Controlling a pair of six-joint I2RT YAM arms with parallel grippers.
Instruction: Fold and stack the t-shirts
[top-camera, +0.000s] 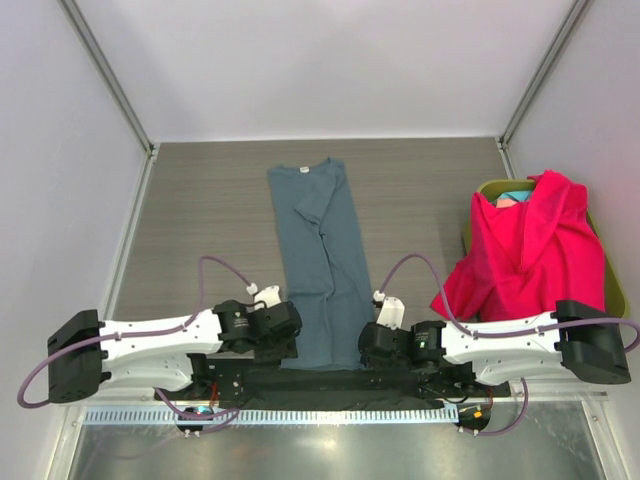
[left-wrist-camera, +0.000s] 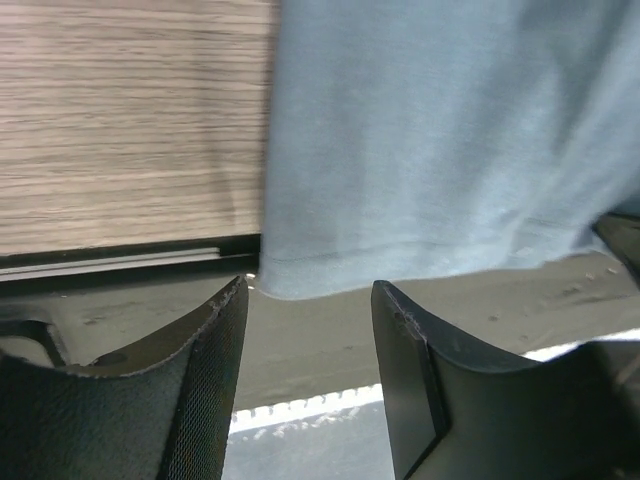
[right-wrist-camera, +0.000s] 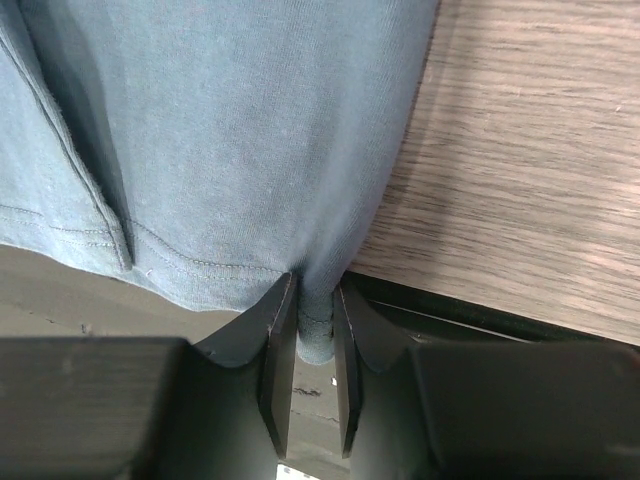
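Slate grey-blue t-shirt (top-camera: 320, 265) lying at centre of table (top-camera: 200, 220), folded into long narrow strip, white neck label at far end, hem at near edge. Right gripper (right-wrist-camera: 313, 335) pinching hem's right corner, cloth bunching between fingers. Left gripper (left-wrist-camera: 308, 300) standing spread, gripping nothing, hem's left corner lying just ahead of fingertips. Pink-red t-shirt (top-camera: 525, 250) draping over olive-green bin (top-camera: 487, 187) at right, well apart.
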